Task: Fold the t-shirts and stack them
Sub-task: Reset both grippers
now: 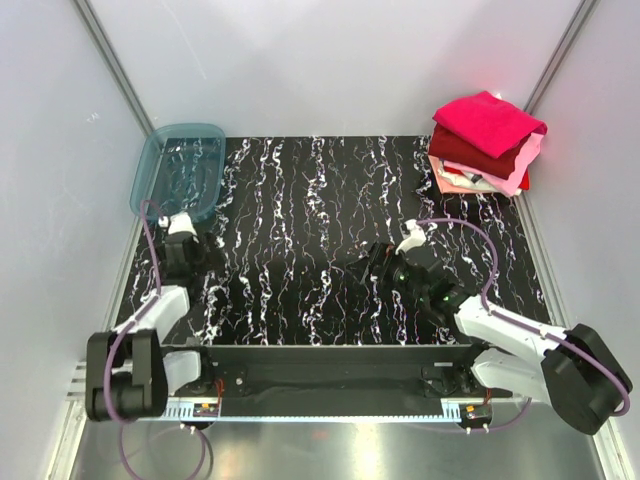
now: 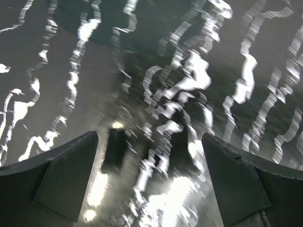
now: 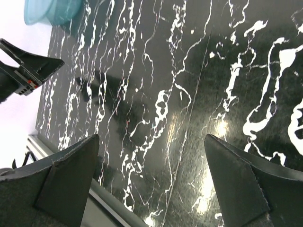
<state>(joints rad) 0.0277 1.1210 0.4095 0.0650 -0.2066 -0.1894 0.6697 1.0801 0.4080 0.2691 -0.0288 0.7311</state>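
Note:
A stack of folded t-shirts lies at the far right corner of the table: a bright pinkish-red one on top, a dark maroon one under it, then pale pink and salmon layers. My left gripper hangs open and empty over the table's left side, near the tub; its fingers frame bare marble. My right gripper is open and empty over the table's middle, well short of the stack; its fingers frame bare marble too.
A translucent blue-grey plastic tub stands empty at the far left corner; it also shows in the right wrist view. The table top is black marble with white veins. White walls close in on three sides.

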